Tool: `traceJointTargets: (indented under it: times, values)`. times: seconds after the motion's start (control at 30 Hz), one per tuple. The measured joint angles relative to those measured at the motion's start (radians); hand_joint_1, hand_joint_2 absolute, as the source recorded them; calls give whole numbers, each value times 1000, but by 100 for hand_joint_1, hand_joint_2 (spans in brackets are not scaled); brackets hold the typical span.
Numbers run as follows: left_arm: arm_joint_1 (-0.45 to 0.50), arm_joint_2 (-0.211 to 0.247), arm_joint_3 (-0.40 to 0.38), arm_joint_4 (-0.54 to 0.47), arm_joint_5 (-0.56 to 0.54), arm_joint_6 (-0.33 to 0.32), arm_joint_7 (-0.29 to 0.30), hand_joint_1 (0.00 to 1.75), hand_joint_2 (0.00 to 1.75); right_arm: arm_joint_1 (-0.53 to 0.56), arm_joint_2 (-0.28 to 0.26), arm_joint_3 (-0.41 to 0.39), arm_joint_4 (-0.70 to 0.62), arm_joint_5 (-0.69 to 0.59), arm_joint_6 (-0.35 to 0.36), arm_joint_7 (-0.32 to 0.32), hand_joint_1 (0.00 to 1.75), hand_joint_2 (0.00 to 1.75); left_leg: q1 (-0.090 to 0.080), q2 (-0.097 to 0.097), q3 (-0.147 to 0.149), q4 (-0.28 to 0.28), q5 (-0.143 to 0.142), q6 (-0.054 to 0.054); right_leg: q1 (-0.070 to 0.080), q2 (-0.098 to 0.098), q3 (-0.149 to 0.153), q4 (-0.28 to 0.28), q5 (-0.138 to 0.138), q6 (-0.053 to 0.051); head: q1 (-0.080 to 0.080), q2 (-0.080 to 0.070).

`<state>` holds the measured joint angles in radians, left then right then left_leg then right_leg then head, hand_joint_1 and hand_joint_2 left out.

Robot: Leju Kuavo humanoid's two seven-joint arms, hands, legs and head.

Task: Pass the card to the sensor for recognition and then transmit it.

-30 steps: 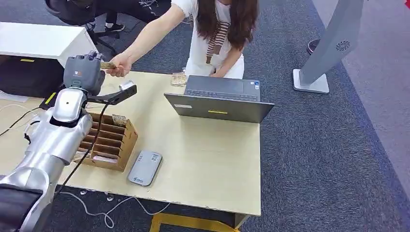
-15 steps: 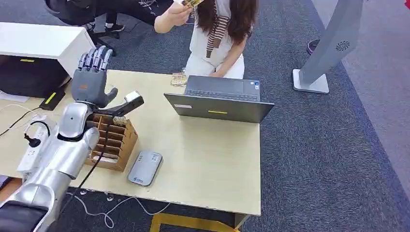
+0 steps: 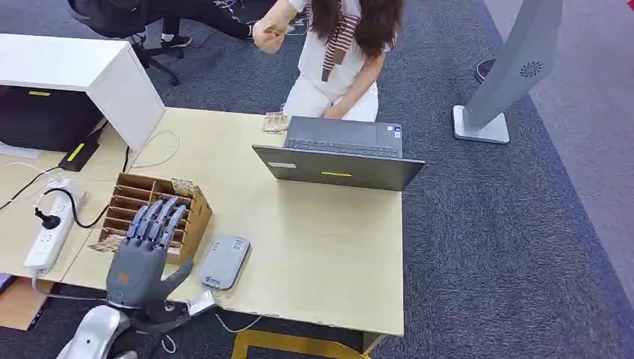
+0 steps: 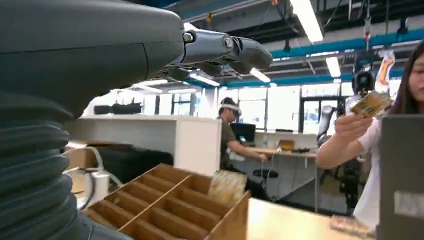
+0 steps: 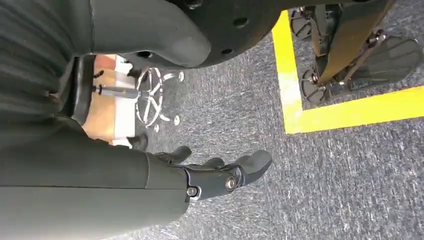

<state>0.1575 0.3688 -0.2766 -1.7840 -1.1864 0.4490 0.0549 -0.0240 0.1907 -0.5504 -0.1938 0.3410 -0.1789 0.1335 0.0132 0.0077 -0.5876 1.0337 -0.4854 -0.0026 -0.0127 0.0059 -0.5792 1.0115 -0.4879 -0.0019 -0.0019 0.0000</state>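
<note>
A person behind the table holds the card (image 3: pixel 274 29) up in one hand, away from me; in the left wrist view the same card (image 4: pixel 371 103) is raised near the person's head. My left hand (image 3: pixel 145 253) hovers at the table's near edge, fingers spread and holding nothing, just in front of the wooden card box (image 3: pixel 153 212) and left of the grey sensor (image 3: pixel 224 259). In the left wrist view my left hand (image 4: pixel 100 55) reaches over the wooden box (image 4: pixel 170 206). My right hand (image 5: pixel 165 176) hangs over the carpet, holding nothing.
An open laptop (image 3: pixel 340 153) stands at the table's far right, with a small stack of cards (image 3: pixel 275 122) to its left. A power strip (image 3: pixel 48 233) and cables lie at the left. A white cabinet (image 3: pixel 75 66) and a grey stand (image 3: pixel 516 67) flank the table.
The person took the card from my left hand and lifted it away. My left arm has dropped back from the far side to the table's near edge, its fingers now spread.
</note>
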Motion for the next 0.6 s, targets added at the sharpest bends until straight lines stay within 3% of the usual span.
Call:
traceJointTargets:
  times: [0.2, 0.33, 0.43, 0.6]
  values:
    - [71, 20, 35, -66, 5, -27, -1, 0, 175, -1, 2, -13, 0, 3, 0, 0, 0, 175, 0, -2, 0, 0, 1, 0, 0, -3, 2, 0, 0, 0, 0, 0]
    - [107, 33, 75, -75, 27, -128, 42, 0, 175, -1, 3, -20, 0, 14, 0, 0, 0, 175, 0, -2, 2, 0, 1, 0, 0, -3, 3, 0, 0, 0, 0, 0]
    - [121, 38, 127, -63, 42, -174, 52, 0, 175, -2, 3, -24, 0, 28, 3, 0, 0, 175, 0, -3, 1, 0, 1, 0, 0, -4, 3, 0, 0, 0, 1, 0]
    - [117, 33, 215, 2, 40, -180, 52, 0, 175, -3, 3, -24, 0, 50, 6, 0, 0, 175, 0, -3, 2, 0, 1, 0, 0, -4, 3, 0, 0, 0, 0, 0]
